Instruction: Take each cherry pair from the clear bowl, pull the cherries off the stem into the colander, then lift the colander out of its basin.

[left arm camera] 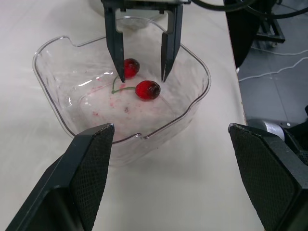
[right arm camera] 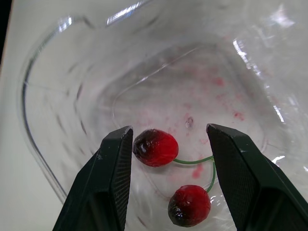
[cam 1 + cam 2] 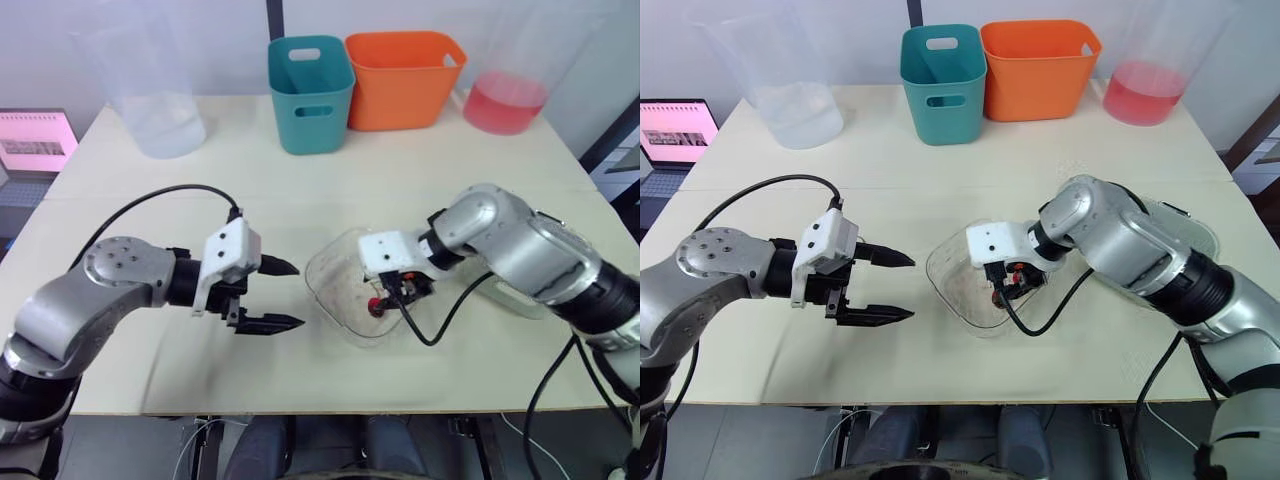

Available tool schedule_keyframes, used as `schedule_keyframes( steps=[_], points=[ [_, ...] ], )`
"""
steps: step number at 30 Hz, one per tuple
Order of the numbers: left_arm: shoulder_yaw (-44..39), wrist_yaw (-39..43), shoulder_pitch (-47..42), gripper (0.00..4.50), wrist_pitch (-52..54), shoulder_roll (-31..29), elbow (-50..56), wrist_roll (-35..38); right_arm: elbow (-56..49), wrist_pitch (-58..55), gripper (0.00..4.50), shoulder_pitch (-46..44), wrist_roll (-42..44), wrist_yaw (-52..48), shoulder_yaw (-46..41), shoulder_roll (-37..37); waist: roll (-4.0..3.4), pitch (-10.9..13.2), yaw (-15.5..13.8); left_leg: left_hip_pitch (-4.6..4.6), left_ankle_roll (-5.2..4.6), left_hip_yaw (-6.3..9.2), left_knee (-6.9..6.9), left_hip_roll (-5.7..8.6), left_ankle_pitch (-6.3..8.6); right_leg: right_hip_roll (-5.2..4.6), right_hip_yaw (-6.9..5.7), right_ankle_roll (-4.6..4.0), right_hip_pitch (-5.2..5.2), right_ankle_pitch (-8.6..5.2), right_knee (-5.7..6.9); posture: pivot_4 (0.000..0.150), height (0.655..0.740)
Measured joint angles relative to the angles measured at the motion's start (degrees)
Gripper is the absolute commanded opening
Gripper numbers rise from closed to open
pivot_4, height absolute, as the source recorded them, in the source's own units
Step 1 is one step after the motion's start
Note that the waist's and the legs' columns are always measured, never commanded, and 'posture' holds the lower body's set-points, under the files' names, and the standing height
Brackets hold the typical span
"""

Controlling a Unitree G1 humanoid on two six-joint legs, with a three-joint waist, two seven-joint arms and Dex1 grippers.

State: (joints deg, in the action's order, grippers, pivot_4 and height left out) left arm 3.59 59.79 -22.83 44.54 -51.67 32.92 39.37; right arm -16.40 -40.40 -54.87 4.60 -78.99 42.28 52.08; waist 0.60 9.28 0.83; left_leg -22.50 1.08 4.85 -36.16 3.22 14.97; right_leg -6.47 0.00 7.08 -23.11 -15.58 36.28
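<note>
One cherry pair (image 2: 155, 147) between right pincer's (image 2: 168, 131) spread fingers (image 2: 110, 183)

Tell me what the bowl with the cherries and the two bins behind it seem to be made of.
The bowl looks like thin clear plastic, glossy: the table shows through its walls. The teal bin and the orange bin look like opaque moulded plastic, smooth with soft sheen: even colour, rounded rims.

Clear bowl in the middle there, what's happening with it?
The right gripper is down inside the clear bowl, its fingers open on either side of one cherry of a cherry pair joined by a green stem, not closed on it. The left gripper hovers open beside the bowl, above the table.
</note>
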Motion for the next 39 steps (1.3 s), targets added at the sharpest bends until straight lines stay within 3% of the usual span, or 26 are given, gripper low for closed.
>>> schedule_keyframes(
  steps=[18, 21, 24, 26, 37, 39],
  points=[
    [-0.02, -2.35, -0.55, 4.01, -0.13, 2.81, 0.73, 0.01, 10.17, 13.29, 2.59, -0.32, -14.72, -7.99, 3.39, -6.43, 0.0, 0.0, 0.07, 0.0, 0.35, 0.01, 0.01, 0.03, -0.2, 0.01, 0.0, 0.0, -0.01, 0.0, 0.02, 0.15, 0.74],
    [-0.03, -2.69, -0.55, 4.01, -0.36, 2.92, 0.73, -0.01, 11.11, 13.3, 1.71, -0.29, -15.88, -8.56, 3.39, -7.61, 0.0, 0.0, 0.08, 0.0, 0.36, 0.01, 0.01, 0.03, -0.21, 0.01, 0.0, 0.0, -0.01, 0.0, 0.02, 0.15, 0.74],
    [-0.03, -3.02, -0.55, 4.01, -0.59, 3.28, 0.72, -0.04, 11.31, 13.3, 0.37, -0.23, -16.56, -8.97, 3.36, -8.61, 0.0, 0.0, 0.06, 0.0, 0.37, 0.02, 0.01, 0.03, -0.21, 0.01, 0.0, 0.0, -0.01, 0.0, 0.02, 0.15, 0.74],
    [-0.03, -3.11, -0.55, 4.01, -0.88, 3.29, 0.72, -0.06, 11.49, 13.29, 0.01, -0.19, -16.82, -9.13, 3.23, -9.07, 0.0, 0.0, 0.07, 0.0, 0.38, 0.02, 0.01, 0.03, -0.22, 0.01, 0.0, 0.0, -0.01, 0.0, 0.02, 0.15, 0.74],
    [-0.02, -2.81, -0.68, 4.01, -1.59, 3.32, 0.07, -0.62, 14.22, 12.91, 0.01, -2.32, -14.99, -5.41, -3.69, -16.93, 0.0, 0.0, 0.13, 0.0, 0.44, 0.04, 0.02, 0.03, -0.25, 0.01, 0.0, 0.0, -0.03, 0.0, 0.05, 0.15, 0.74],
    [-0.02, -2.66, -0.94, 4.01, -1.64, 3.31, -0.37, -0.82, 14.52, 13.4, 0.96, -2.28, -15.03, -5.15, -4.26, -17.01, 0.0, 0.0, -0.1, 0.0, 0.45, 0.05, 0.01, 0.05, -0.25, -0.02, 0.0, 0.0, 0.0, 0.0, 0.03, 0.15, 0.74]
  ],
)
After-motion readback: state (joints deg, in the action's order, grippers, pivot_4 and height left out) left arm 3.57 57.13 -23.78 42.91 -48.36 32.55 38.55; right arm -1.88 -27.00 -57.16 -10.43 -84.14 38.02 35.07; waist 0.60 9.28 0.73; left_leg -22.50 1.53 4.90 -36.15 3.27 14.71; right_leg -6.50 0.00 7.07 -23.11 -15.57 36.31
